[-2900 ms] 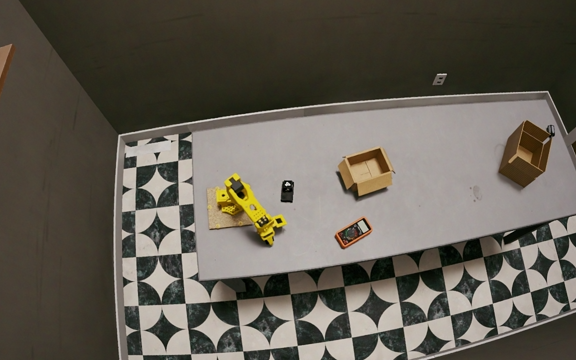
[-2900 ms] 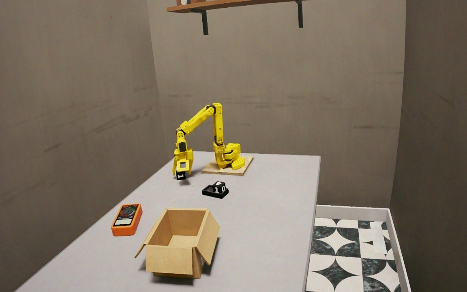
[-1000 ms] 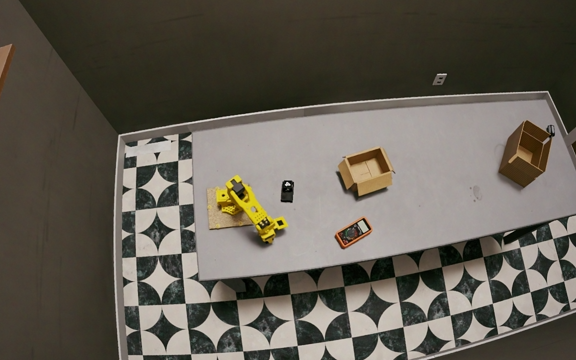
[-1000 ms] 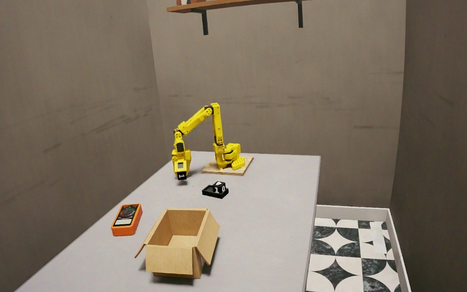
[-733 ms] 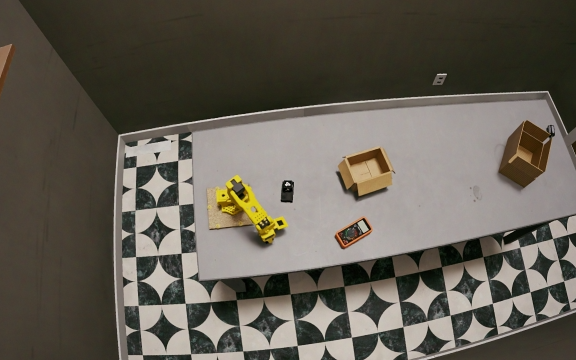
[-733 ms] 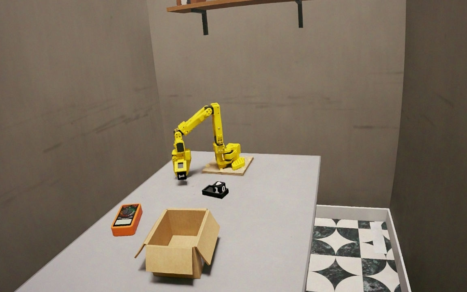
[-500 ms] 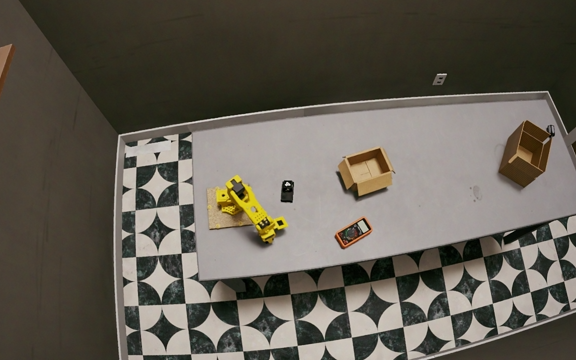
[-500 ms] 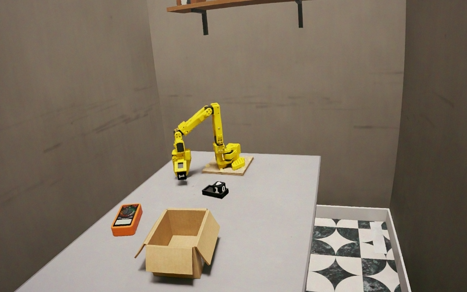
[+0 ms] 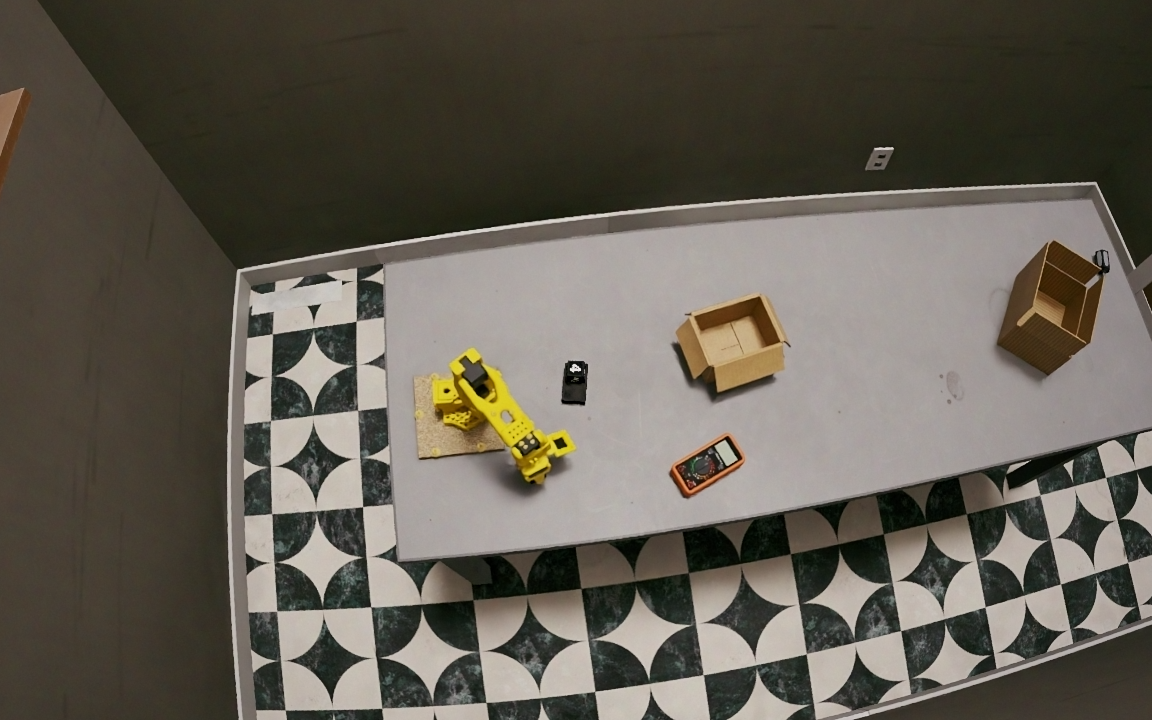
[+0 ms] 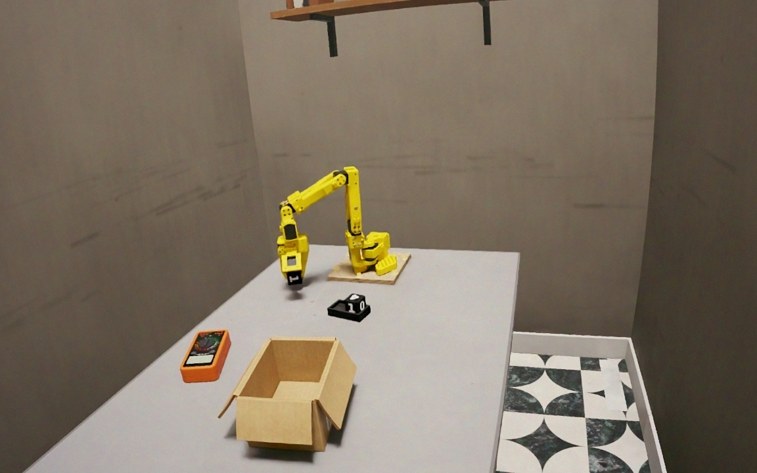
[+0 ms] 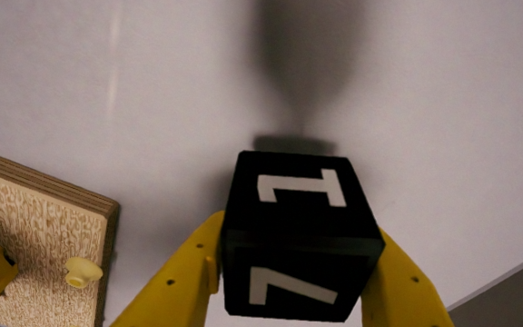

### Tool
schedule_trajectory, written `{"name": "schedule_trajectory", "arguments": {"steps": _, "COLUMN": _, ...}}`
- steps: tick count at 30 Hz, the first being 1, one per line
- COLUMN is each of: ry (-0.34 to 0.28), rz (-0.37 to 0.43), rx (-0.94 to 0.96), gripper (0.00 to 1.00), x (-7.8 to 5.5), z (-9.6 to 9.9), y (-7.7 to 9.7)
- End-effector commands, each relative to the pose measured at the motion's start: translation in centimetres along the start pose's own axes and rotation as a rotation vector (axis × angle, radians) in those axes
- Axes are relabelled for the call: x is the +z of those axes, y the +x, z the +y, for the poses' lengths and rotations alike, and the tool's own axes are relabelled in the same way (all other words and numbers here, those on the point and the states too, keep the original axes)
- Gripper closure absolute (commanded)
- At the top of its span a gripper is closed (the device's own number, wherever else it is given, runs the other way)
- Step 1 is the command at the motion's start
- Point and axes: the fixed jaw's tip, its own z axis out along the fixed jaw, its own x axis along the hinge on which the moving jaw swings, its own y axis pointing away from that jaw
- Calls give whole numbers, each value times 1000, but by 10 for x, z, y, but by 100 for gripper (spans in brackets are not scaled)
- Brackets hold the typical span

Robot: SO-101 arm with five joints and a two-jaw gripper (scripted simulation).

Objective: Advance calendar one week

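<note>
My gripper (image 9: 537,477) (image 10: 294,272) (image 11: 301,227) points down and is shut on a black cube (image 10: 294,279) (image 11: 302,236). In the wrist view the cube shows a white 1 on its upper face and a 7 on the lower one, both lying sideways; its shadow is close by, and it is at or just above the table. The black tray (image 9: 573,394) (image 10: 343,315) stands apart from the gripper. One cube (image 9: 575,369) (image 10: 355,302) sits in its far-side half, with 1 and 0 on the sides seen in the exterior view. The tray's other half is empty. The robot-facing front cannot be read.
The robot stands on a wooden board (image 9: 437,438) (image 10: 343,274) (image 11: 53,232). An orange multimeter (image 9: 707,464) (image 10: 205,355) lies beyond the gripper. An open cardboard box (image 9: 748,368) (image 10: 275,420) stands past the tray, and a taller box (image 9: 1038,335) near the table's far end.
</note>
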Motion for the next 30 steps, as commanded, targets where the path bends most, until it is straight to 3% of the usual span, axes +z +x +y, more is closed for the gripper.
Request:
{"name": "schedule_trajectory", "arguments": {"steps": 1, "ry": 14, "rz": -4, "rx": -3, "gripper": 100, "x": -10, "z": -2, "y": 1}}
{"name": "schedule_trajectory", "arguments": {"steps": 11, "ry": 14, "rz": -4, "rx": -3, "gripper": 100, "x": -31, "z": 1, "y": 2}}
{"name": "schedule_trajectory", "arguments": {"steps": 23, "ry": 14, "rz": -4, "rx": -22, "gripper": 100, "x": -32, "z": 2, "y": -2}}
{"name": "schedule_trajectory", "arguments": {"steps": 30, "ry": 15, "rz": -1, "rx": -149, "gripper": 100, "x": -32, "z": 7, "y": -22}}
